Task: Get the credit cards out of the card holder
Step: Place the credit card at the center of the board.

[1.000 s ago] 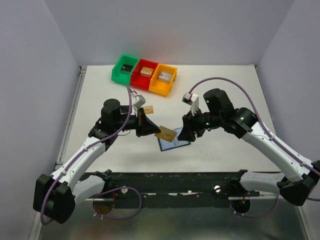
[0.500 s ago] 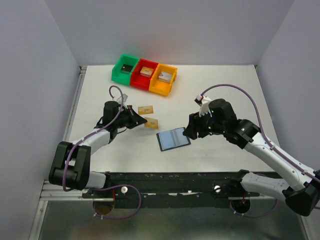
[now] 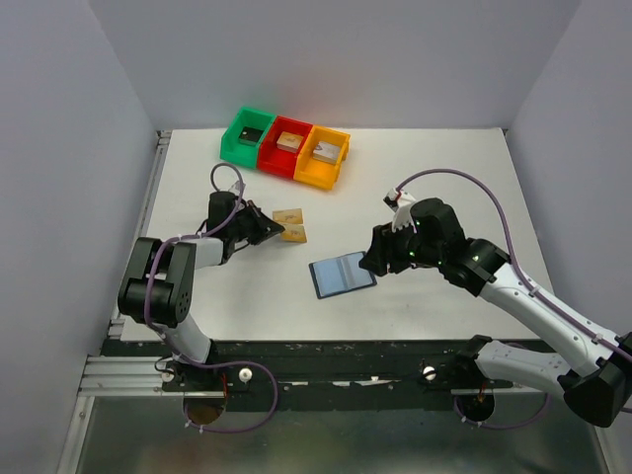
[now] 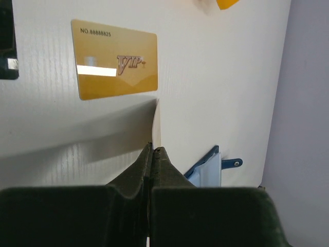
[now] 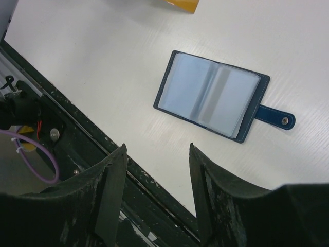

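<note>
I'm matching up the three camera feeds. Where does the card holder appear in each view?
Top external: card holder lies open near the middle of the white table.
Left wrist: only a blue corner, lower right.
Right wrist: spread open, upper centre.
Shared landmark: its snap strap, seen in both wrist views.

Bright, even light is falling from overhead, washing the desk (image 3: 444, 178) pale. The held card (image 4: 156, 123), edge-on in my left fingers (image 4: 134, 176), is throwing a soft grey shadow. Glare is streaking the flat gold card (image 4: 115, 64), and my left fingers are looming dark and blurred.
</note>
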Robot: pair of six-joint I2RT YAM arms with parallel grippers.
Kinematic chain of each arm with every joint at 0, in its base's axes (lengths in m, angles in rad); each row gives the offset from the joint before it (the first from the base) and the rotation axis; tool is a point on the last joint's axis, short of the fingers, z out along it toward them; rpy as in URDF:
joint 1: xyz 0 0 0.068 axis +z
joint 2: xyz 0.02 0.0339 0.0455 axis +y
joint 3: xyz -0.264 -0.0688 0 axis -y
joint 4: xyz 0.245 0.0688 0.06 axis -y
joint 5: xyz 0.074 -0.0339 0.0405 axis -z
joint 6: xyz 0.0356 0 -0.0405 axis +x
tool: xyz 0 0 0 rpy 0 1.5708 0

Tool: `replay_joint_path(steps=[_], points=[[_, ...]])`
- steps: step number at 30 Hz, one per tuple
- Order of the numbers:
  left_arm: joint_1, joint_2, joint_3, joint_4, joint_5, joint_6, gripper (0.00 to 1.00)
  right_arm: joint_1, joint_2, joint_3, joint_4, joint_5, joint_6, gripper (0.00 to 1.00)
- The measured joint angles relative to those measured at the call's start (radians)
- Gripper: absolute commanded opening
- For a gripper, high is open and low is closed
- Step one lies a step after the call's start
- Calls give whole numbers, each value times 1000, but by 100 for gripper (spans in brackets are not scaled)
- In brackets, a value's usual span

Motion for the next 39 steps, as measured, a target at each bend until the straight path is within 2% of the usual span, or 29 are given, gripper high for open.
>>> replay_joint_path(steps=[12,30,39], points=[[51,89,34,44,45,-2,0,0,3,-12,16,-6,-2,59],[51,89,44,10,60,40,23,0,23,-12,16,-6,-2,59],[51,87,50,-58,51,81,40,0,23,-12,16,-6,-3,60]])
